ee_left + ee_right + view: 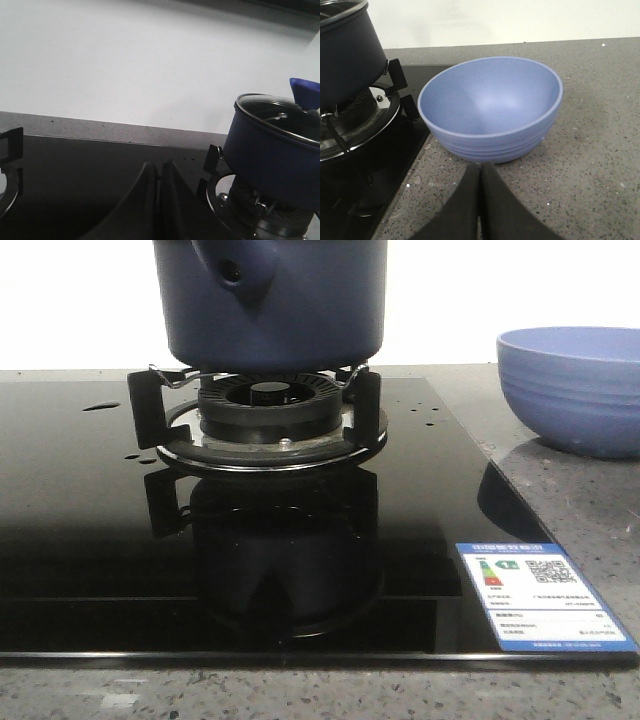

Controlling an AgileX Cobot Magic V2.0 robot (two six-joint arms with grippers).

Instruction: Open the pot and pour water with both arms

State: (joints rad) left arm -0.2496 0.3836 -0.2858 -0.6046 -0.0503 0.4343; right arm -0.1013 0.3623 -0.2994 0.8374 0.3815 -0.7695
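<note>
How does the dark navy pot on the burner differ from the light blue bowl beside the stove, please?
The dark navy cylindrical pot has smooth straight sides; the periwinkle ribbed bowl is rounded. The pot sits raised on the burner stand, the bowl on the speckled stone counter. The pot carries a glass lid; the bowl is open and empty. Both are blue.

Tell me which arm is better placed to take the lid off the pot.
Probably the left. Its shut gripper faces the pot, with the glass lid and blue knob in its view. The right gripper, also shut, faces the blue ribbed bowl on the counter.
</note>
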